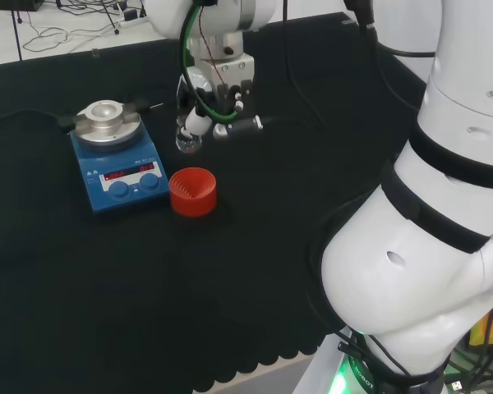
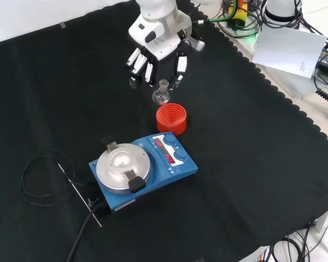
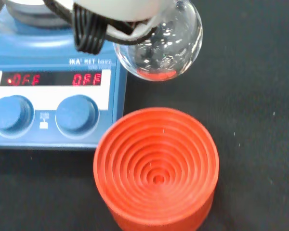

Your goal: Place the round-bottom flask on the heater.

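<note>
Black cloth covers most of the bench, its scalloped edge showing at the right of the front view, with cables and a sheet of paper lying beyond it. On the cloth, the blue heater sits with its round metal top plate bare, two knobs and red displays on its front panel, and a black cable coiled to its left in the front view. Just beside the heater stands the red ribbed stand, empty. Now the hand comes in from the top of the front view, fingers pointing down and spread around the neck of the round-bottom flask, which hangs just beyond the stand, apart from it. From the wrist camera the flask's clear bulb sits above the cloth with the stand close by and the heater next to it. The fingers hold the flask by the neck, though the glass is hard to read.
</note>
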You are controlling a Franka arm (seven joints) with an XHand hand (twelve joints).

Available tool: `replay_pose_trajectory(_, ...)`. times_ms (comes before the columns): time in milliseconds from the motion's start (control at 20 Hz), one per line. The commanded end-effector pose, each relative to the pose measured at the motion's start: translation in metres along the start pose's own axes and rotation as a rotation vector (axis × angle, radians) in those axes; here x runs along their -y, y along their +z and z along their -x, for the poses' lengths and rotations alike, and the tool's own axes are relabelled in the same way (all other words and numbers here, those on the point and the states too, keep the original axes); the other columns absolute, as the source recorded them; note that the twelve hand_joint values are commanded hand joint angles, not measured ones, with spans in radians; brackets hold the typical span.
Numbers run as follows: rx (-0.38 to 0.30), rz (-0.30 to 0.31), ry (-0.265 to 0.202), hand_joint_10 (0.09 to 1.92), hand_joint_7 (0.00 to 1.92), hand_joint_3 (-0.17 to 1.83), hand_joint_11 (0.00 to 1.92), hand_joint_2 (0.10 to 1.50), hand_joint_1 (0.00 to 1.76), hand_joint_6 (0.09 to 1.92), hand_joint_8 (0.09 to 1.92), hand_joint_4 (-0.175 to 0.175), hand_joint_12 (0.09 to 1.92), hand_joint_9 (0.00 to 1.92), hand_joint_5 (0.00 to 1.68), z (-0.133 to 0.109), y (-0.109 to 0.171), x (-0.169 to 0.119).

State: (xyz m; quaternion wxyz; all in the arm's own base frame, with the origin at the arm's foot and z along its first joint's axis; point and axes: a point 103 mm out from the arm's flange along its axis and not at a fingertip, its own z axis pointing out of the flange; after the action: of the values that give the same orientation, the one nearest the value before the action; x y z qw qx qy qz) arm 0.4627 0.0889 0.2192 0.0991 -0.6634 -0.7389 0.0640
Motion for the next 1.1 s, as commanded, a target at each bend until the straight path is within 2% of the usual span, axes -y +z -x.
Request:
replay_pose_trajectory(50, 0.033, 0.025, -0.018, 0.61, 0.31, 0.79, 0.35, 0.69, 1.10, 1.08, 0.66, 0.050, 1.34, 0.62, 1.08, -0.011, -0.030, -0.014)
replay_pose_trajectory(450, 0.060, 0.039, -0.058, 0.61, 0.31, 0.80, 0.35, 0.69, 1.10, 1.08, 0.66, 0.051, 1.34, 0.62, 1.08, -0.031, -0.057, -0.047)
replay_pose_trajectory(700, 0.075, 0.032, -0.087, 0.61, 0.31, 0.81, 0.35, 0.68, 1.10, 1.08, 0.66, 0.049, 1.34, 0.62, 1.08, -0.043, -0.064, -0.072)
replay_pose_trajectory(1100, 0.114, 0.017, -0.160, 0.61, 0.31, 0.82, 0.35, 0.67, 1.10, 1.08, 0.66, 0.048, 1.34, 0.62, 1.08, -0.075, -0.068, -0.109)
